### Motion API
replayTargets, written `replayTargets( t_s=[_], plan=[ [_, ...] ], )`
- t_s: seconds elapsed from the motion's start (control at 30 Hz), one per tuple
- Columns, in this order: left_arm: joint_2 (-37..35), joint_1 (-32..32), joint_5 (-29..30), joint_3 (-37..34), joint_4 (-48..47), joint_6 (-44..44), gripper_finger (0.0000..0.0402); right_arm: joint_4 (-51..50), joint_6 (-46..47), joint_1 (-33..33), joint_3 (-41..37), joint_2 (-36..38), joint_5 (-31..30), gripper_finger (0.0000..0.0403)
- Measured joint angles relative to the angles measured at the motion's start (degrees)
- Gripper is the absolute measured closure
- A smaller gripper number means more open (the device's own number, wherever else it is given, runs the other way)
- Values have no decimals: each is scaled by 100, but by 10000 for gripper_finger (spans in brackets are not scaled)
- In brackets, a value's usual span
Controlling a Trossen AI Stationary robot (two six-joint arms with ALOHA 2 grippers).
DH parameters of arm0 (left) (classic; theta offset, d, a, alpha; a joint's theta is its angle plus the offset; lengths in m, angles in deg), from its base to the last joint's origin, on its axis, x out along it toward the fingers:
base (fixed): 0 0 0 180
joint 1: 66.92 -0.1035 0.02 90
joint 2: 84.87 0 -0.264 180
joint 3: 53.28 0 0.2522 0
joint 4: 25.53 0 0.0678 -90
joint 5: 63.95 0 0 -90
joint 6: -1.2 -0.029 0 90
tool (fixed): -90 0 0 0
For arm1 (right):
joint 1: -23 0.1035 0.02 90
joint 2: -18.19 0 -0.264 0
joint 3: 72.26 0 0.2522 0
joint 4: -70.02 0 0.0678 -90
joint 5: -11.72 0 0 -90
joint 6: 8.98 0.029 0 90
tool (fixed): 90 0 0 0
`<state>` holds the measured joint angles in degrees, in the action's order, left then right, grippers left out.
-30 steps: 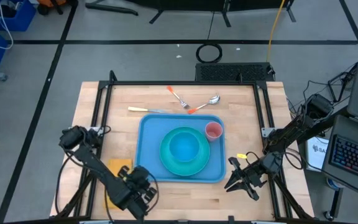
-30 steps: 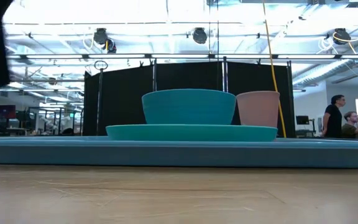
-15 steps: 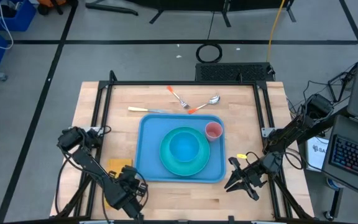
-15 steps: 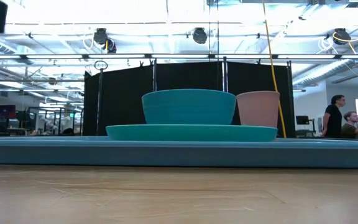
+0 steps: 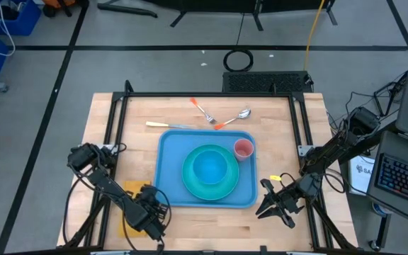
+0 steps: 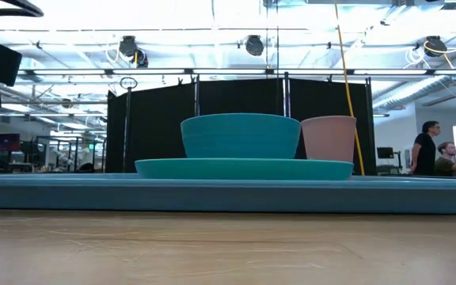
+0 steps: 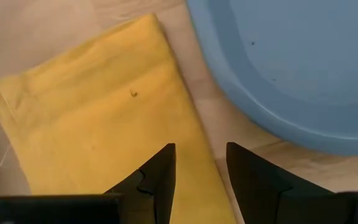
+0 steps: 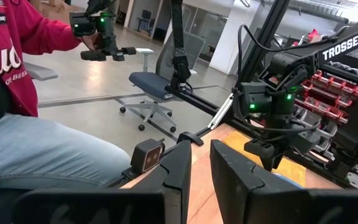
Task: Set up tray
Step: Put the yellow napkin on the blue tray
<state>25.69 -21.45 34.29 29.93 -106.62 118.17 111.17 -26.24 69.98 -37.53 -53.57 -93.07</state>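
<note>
Wooden table [image 5: 275, 120], tray [image 5: 171, 149] mid-surface, left claw [image 7: 197, 163] above napkin [image 7: 92, 124].

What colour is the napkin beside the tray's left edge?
Yellow-orange. The napkin shows best in the left wrist view, lying beside the light-blue tray.
</note>
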Motion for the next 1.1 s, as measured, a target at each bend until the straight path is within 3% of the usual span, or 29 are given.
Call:
replayTargets(
  t_s=[0.27, 0.57, 1.1],
  plan=[
    [0, -104, 381, -15, -2, -50, 254, 2, 4, 0, 0, 0, -2, 353],
    [-35, -284, 19, -331, 129, -148, 254, -37, 4, 0, 0, 0, -4, 353],
    [-19, -290, 58, -388, 248, -223, 263, -76, 74, 0, 1, 0, -7, 353]
  ],
)
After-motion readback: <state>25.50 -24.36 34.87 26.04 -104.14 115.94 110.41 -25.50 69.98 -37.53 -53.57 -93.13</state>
